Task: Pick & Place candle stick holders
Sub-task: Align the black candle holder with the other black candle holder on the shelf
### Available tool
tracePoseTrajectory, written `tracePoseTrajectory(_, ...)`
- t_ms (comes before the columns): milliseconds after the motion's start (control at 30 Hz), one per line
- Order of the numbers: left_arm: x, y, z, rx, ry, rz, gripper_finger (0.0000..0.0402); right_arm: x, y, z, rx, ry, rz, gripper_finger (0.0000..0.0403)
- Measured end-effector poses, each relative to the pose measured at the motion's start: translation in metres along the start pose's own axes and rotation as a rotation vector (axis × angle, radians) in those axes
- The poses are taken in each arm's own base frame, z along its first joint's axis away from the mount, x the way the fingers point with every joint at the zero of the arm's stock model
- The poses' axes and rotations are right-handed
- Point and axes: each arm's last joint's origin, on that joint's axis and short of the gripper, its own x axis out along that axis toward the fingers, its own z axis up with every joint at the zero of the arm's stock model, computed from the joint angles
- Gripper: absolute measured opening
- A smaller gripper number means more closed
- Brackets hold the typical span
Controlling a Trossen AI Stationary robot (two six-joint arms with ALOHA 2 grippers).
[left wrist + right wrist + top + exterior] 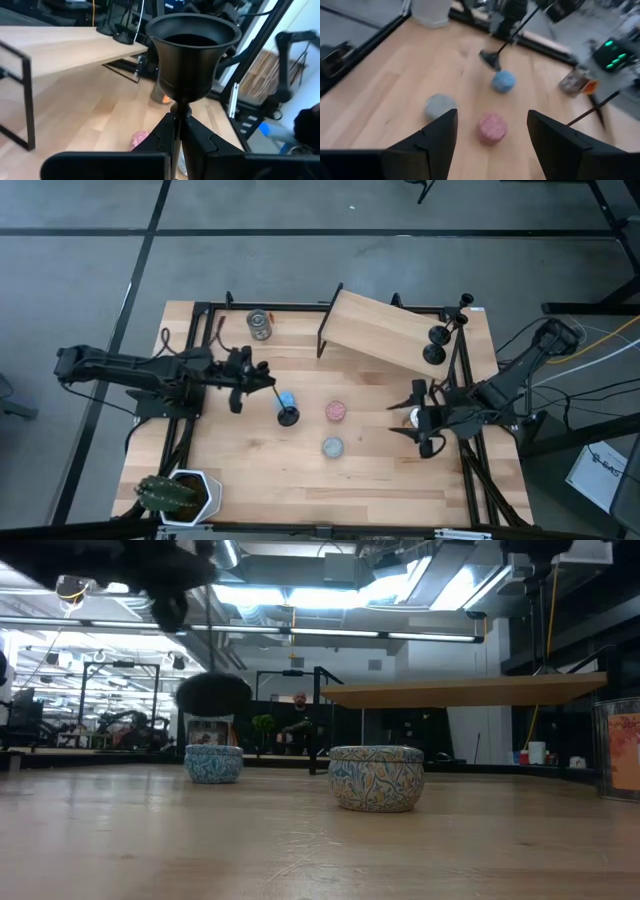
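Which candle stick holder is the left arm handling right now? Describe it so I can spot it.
Start at the slanted wooden shelf at the table's back. Two black candle stick holders stand on its right end; the third black holder is mid-table beside the blue disc, tilted, its stem clamped by the left gripper.

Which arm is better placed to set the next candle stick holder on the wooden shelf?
Right: it is nearer the shelf end where the other holders stand, though the left gripper already clamps a candle stick holder by its stem; the right gripper is open and empty.
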Motion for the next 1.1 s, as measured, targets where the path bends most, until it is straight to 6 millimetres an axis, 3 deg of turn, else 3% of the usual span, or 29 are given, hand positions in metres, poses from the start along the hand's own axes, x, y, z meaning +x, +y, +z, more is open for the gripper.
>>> tracePoseTrajectory(233,0.046,-0.015,0.040,0.120,0.071,-0.001,0.0013,0.013,-0.007,-0.002,-0.005,0.034,-0.053,0.0242)
tracePoseTrajectory(367,0.078,-0.022,0.052,0.211,0.091,0.006,0.0014,0.016,-0.014,-0.001,0.042,0.031,-0.082,0.0242)
tracePoseTrajectory(733,0.165,-0.048,0.053,0.459,0.049,-0.015,0.0014,0.033,-0.030,0.006,0.181,-0.023,-0.169,0.0242)
tracePoseTrajectory(933,0.196,-0.055,0.052,0.479,0.035,0.016,0.0014,0.057,-0.030,0.002,0.156,0.005,-0.149,0.0242)
tracePoseTrajectory(1100,0.206,-0.062,0.044,0.502,0.050,0.010,0.0014,0.074,-0.028,-0.001,0.131,0.014,-0.145,0.0240)
